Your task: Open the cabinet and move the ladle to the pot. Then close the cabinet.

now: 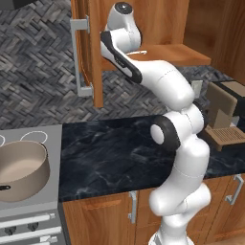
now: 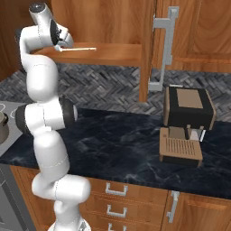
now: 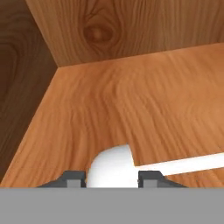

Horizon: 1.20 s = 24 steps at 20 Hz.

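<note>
Herringbone grey backsplash (image 1: 38, 72), black marble counter (image 2: 117, 149), wooden base drawers (image 2: 113, 198).

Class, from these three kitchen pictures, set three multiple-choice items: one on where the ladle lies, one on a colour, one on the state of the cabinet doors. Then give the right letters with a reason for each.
1. Where is the ladle?
A. in the pot
B. on the cabinet shelf
C. on the black counter

2. What colour is the inside of the pot?
A. light beige
B. bright red
C. dark blue

3. How do the cabinet doors stand?
A. both shut
B. both taken off
C. both swung open

Answers:
1 B: the ladle lies flat on the shelf of the cabinet, its bowl between the tips of the gripper.
2 A: the pot on the stove shows a pale beige inside.
3 C: the doors stand edge-on, bar handles turned outward, leaving the shelf bare to view.
</note>
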Available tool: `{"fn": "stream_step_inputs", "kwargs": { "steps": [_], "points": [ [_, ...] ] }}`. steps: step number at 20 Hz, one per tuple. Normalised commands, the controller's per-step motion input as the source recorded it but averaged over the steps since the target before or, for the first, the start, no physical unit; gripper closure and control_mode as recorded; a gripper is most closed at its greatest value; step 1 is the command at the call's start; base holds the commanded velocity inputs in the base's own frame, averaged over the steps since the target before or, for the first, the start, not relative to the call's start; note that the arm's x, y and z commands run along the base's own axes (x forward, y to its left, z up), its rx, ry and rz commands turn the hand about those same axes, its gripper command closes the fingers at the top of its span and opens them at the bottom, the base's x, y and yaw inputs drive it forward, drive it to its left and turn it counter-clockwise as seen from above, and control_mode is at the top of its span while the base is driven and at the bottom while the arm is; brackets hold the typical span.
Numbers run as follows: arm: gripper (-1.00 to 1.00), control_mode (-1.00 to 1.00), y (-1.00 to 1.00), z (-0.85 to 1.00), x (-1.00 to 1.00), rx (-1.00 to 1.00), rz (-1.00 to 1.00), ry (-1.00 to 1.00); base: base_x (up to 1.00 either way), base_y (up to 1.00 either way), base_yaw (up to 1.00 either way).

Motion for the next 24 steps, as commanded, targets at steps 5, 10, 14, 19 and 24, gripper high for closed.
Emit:
{"fn": "stream_step_inputs", "kwargs": {
  "steps": [5,10,14,19,24],
  "points": [
    [1.0,-1.0,-0.05,0.0,-0.7,0.0,0.0,-0.02,0.0,0.0,0.0],
    [1.0,-1.0,-0.09,0.0,-0.98,0.02,0.0,-0.06,0.0,0.0,0.0],
    [1.0,-1.0,-0.3,-0.09,-1.0,0.04,0.0,-0.12,0.0,0.0,0.0],
    [1.0,-1.0,-0.35,0.0,-1.0,0.03,0.0,-0.07,0.0,0.0,0.0],
    [1.0,-1.0,-0.26,0.0,-1.0,0.0,0.0,-0.1,0.0,0.0,0.0]
  ]
}}
